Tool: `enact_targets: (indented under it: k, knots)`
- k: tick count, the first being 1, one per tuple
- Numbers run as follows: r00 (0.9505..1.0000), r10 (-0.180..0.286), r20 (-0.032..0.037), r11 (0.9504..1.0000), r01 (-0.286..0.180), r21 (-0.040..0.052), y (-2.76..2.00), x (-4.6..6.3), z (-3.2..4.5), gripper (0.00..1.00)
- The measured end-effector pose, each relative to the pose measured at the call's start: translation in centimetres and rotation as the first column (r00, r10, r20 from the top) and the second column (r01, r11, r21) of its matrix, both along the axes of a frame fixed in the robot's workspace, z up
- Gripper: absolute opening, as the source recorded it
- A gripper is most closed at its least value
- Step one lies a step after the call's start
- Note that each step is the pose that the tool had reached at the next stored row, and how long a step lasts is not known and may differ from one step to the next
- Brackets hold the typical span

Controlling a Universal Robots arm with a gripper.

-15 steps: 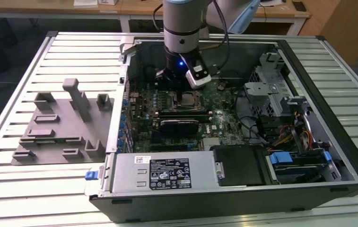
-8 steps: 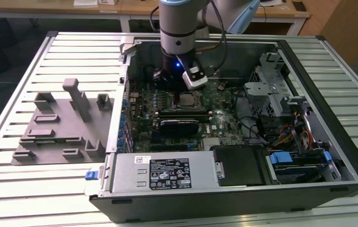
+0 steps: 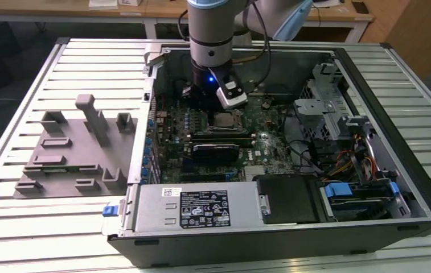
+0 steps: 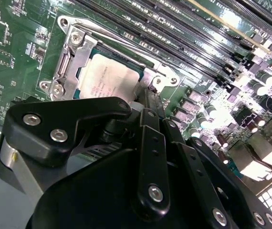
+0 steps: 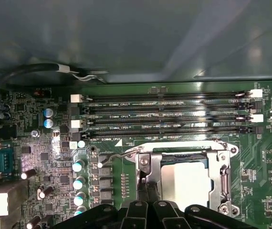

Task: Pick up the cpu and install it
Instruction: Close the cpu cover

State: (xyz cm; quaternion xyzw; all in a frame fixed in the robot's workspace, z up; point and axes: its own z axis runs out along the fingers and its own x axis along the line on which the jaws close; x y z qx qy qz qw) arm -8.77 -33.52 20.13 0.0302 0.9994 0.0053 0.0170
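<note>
Fingers [image 5: 142, 185] pressed together, nothing between them. My gripper [image 5: 145, 175] tip sits at the outer edge of the socket frame [image 5: 220, 177], not on the chip. The cpu [image 5: 186, 183] lies flat inside the socket frame, silver top up, metal bracket around it. My read: light, rigid, slick lid, fragile underside. Best held level by opposite rim edges. Memory slots [image 5: 169, 114] run just beyond the socket frame.
</note>
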Motion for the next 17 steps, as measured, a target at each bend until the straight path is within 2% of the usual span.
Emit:
enact_targets:
  k: [17]
  knots:
    - [1.0000,0.000,0.0001,1.0000,0.000,0.0001,0.00,0.62,-0.08,0.11]
